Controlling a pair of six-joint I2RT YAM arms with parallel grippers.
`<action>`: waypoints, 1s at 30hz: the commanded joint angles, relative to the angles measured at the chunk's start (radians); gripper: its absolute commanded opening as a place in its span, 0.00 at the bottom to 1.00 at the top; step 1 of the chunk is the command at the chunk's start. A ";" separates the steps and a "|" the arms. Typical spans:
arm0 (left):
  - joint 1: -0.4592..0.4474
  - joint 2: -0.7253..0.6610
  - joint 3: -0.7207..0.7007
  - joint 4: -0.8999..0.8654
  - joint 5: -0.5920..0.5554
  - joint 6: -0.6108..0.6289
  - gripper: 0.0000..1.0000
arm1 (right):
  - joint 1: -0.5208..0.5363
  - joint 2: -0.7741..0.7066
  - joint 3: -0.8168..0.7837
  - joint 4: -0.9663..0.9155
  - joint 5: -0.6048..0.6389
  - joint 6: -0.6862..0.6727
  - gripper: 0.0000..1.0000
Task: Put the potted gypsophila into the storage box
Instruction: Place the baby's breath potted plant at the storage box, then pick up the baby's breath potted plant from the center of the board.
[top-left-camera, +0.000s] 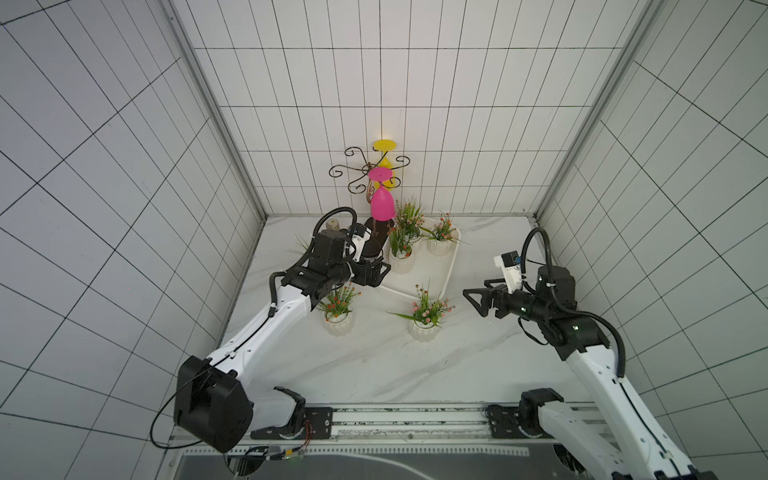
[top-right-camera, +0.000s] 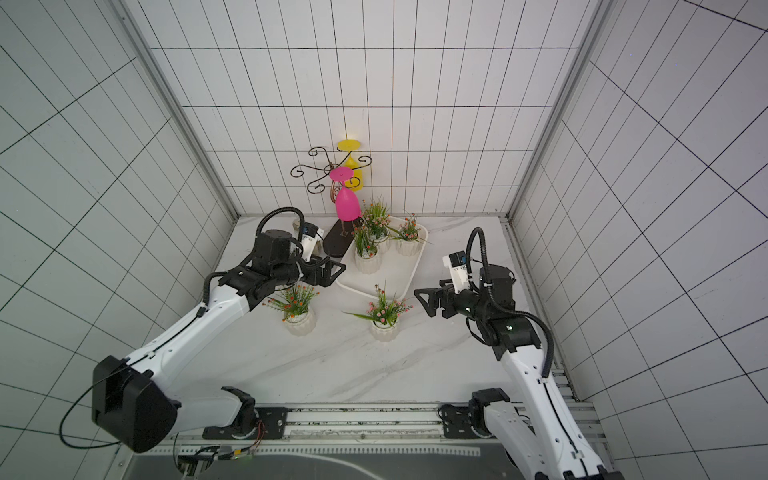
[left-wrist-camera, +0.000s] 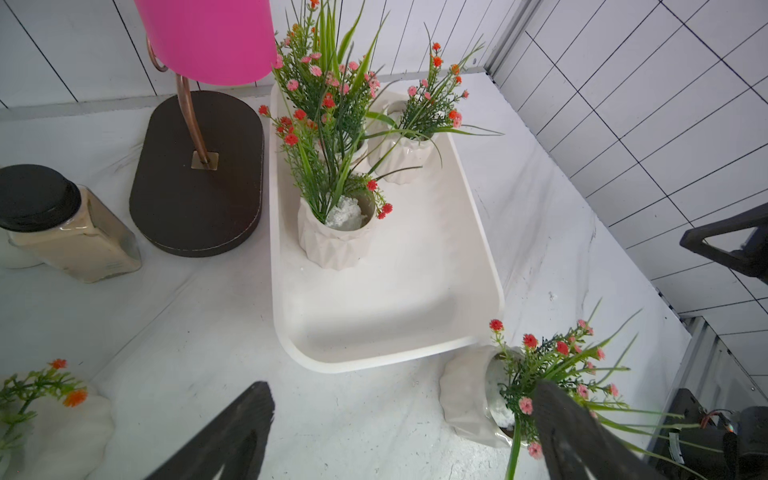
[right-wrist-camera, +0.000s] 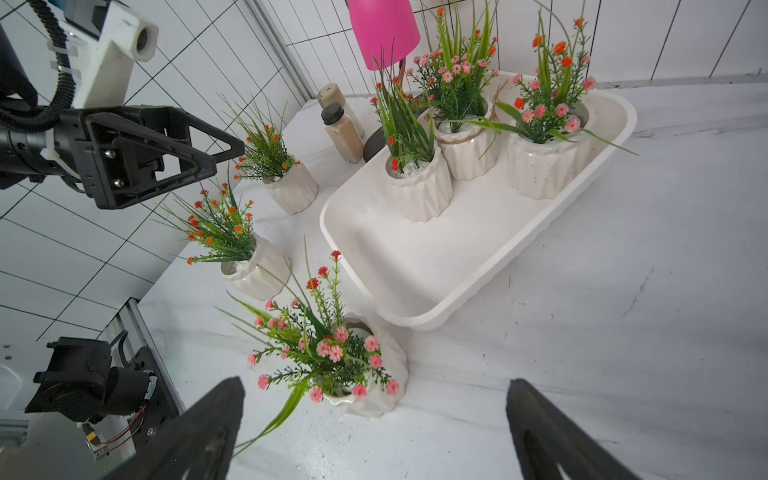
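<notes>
Right wrist view shows you the job half done: three flower pots (right-wrist-camera: 419, 191) stand inside the storage box (right-wrist-camera: 415, 321) at the upper right of the frame. Three loose pots (right-wrist-camera: 266, 274) wait on the table (right-wrist-camera: 623, 332) at the left and lower centre. You count six pots, one box and two grippers. The left gripper (right-wrist-camera: 228, 158) and right gripper (top-left-camera: 476, 300) are both spread wide, holding nothing.

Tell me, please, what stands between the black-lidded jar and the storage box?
The stand's dark oval base; the left wrist view shows it between jar and storage box.
</notes>
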 joint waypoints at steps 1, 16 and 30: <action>0.010 -0.041 -0.032 -0.014 0.044 0.001 0.97 | 0.016 -0.080 -0.078 0.007 -0.042 -0.033 0.99; 0.036 -0.048 -0.124 0.039 0.133 0.001 0.97 | 0.249 -0.080 -0.086 -0.133 0.153 0.162 0.99; 0.071 -0.019 -0.129 0.061 0.234 -0.020 0.97 | 0.709 0.067 -0.158 -0.009 0.548 0.408 0.99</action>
